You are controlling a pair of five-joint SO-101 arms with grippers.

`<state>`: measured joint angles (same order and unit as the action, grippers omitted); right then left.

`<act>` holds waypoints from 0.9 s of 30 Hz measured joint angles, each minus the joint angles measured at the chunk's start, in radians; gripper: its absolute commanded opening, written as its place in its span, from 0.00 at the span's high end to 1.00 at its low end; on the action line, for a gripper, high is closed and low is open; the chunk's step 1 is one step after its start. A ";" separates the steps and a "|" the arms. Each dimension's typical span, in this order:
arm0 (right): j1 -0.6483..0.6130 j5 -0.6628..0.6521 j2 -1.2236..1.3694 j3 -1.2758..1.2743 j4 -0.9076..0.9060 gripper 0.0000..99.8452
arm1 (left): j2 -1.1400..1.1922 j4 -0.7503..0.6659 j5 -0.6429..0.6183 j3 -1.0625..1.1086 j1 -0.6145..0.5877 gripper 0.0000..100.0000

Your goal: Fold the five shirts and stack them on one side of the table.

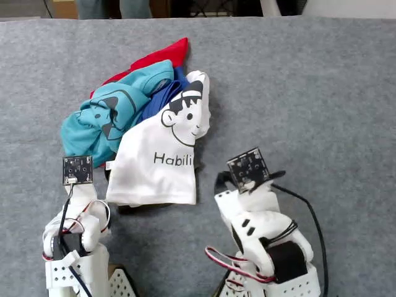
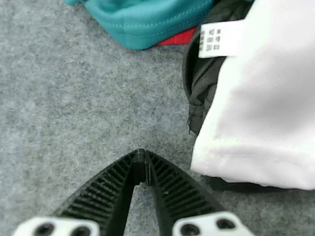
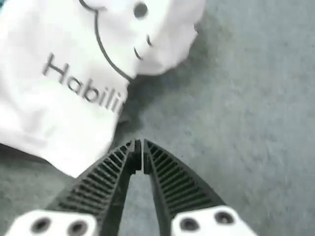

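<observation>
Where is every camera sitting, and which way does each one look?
High view: fixed above the table, looking down on the shirt pile; the left arm and right arm show at the near edge.
Left wrist view: on the left arm's wrist, looking past the shut left gripper at the teal shirt and white shirt.
Right wrist view: on the right arm's wrist, looking past the shut right gripper at the white shirt.
Shared: all three show the white shirt.
</observation>
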<state>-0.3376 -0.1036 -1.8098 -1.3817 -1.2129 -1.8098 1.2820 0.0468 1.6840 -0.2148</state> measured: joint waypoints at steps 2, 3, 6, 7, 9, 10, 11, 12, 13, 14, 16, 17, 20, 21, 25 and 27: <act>-0.037 0.000 0.000 0.005 0.043 0.98 | 0.000 0.000 0.000 0.000 0.000 0.97; -0.057 0.000 0.000 0.006 0.063 0.98 | 0.000 0.000 0.000 0.000 0.000 0.97; -0.100 0.000 0.000 0.008 0.126 0.98 | 0.000 0.000 0.000 0.000 0.000 0.97; -0.114 0.000 0.000 0.008 0.146 0.98 | 0.000 0.000 0.000 0.000 0.000 0.97; -0.141 0.000 0.000 0.008 0.186 0.98 | 0.000 0.000 0.000 0.000 0.000 0.97; -0.153 0.000 0.000 0.008 0.206 0.98 | 0.000 0.000 0.000 0.000 0.000 0.97; -0.161 0.000 0.000 0.008 0.232 0.98 | 0.000 0.000 0.000 0.000 0.000 0.97; -0.167 0.000 0.000 0.008 0.256 0.98 | 0.000 0.000 0.000 0.000 0.000 0.97; -0.170 0.000 0.000 0.008 0.282 0.98 | 0.000 0.000 0.000 0.000 0.000 0.97; -0.172 0.000 0.005 0.009 0.311 0.98 | 0.000 0.000 0.000 0.000 0.000 0.97; -0.172 0.002 0.060 0.035 0.381 0.98 | 0.000 0.000 0.000 0.000 0.000 0.97; -0.172 0.002 0.098 0.052 0.414 0.98 | 0.000 0.000 0.000 0.000 0.000 0.97; -0.172 0.002 0.247 0.123 0.499 0.98 | 0.000 0.000 0.000 0.000 0.000 0.97; -0.180 0.002 0.305 0.146 0.516 0.98 | 0.000 0.000 0.000 0.000 0.000 0.97; -0.247 0.020 0.569 0.215 0.534 0.98 | 0.000 0.000 0.000 0.000 0.000 0.97; -0.275 0.069 0.695 0.241 0.534 0.98 | 0.000 0.000 0.000 0.000 0.000 0.97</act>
<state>-0.6122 -0.0345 -1.1147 -1.1408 -0.6790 -1.8098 1.2820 0.0468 1.6840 -0.2148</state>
